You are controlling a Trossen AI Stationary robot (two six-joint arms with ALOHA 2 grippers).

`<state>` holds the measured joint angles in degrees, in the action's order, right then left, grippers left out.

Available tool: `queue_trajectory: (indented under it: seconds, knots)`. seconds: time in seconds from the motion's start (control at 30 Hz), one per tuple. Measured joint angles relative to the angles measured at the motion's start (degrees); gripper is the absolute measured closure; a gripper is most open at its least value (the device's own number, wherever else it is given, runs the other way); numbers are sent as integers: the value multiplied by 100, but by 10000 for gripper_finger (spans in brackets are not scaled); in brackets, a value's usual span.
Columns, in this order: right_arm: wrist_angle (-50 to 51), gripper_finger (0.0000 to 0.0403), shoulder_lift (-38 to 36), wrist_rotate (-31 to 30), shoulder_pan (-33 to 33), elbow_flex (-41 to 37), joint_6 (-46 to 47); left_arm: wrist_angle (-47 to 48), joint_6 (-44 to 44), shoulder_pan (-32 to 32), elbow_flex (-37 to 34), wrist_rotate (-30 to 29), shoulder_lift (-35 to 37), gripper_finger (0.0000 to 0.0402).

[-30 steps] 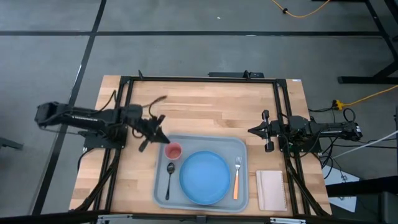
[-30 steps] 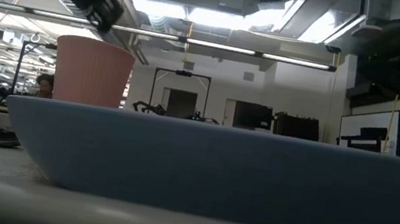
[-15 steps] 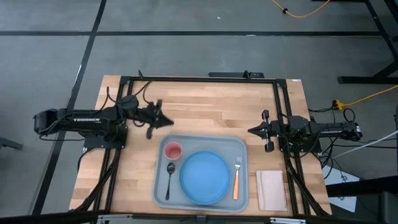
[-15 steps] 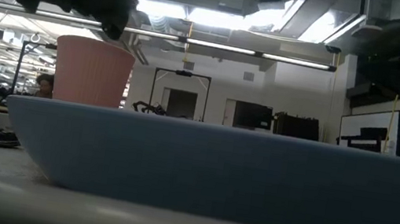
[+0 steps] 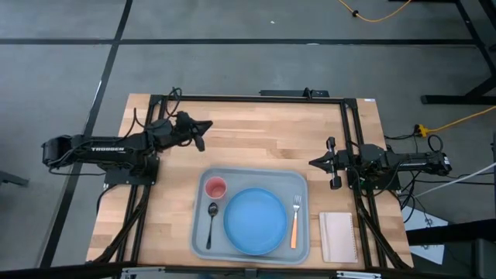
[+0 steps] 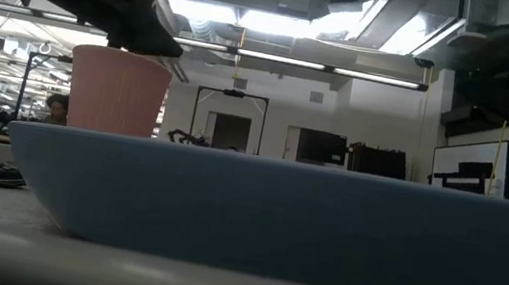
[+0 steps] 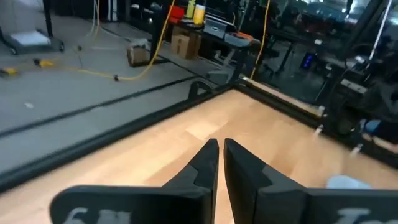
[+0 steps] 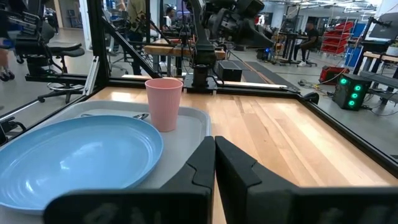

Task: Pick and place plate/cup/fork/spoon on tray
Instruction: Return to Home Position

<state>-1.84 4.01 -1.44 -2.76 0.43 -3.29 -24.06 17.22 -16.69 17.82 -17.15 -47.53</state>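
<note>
The pale blue-grey tray [image 5: 304,183] lies near the table's front edge. On it rest the blue plate [image 5: 254,221], the pink-red cup [image 5: 215,187] upright at its far left corner, the dark spoon [image 5: 211,222] left of the plate and the orange-handled fork [image 5: 294,222] right of it. My left gripper [image 5: 205,125] hangs level above the bare wood, beyond the tray's far left corner, shut and empty [image 7: 221,152]. My right gripper [image 5: 312,163] waits at the table's right side, shut and empty [image 8: 214,146], pointing level to the left, past the tray's far edge.
A small white pad [image 5: 338,236] lies right of the tray. Black frame rails [image 5: 248,98] run along the table's far, left and right edges. Bare wood [image 5: 271,136] lies between the tray and the far rail. The low view shows the tray's wall [image 6: 274,216] and cup [image 6: 118,92].
My left gripper has swung from just beside the cup at the tray's far left corner toward the table's far edge, turning as it went. Cup, plate, fork and spoon have stayed in place on the tray.
</note>
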Motion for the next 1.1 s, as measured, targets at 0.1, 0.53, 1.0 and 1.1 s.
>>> queue_trajectory:
  seconds: [0.1,0.53,1.0,1.1]
  knots:
    - [2,386,0,-2,0,0,9,119,-54,-4,2,368,1,387]
    - [2,386,-1,-2,2,0,8,0,-1636,511,-1731,2418,2491,398]
    - [2,386,0,-2,2,-2,0,2239,-1753,897,-1730,2176,4751,371]
    - [2,386,0,-2,0,-2,9,2271,-1759,897,-1735,2049,4740,369]
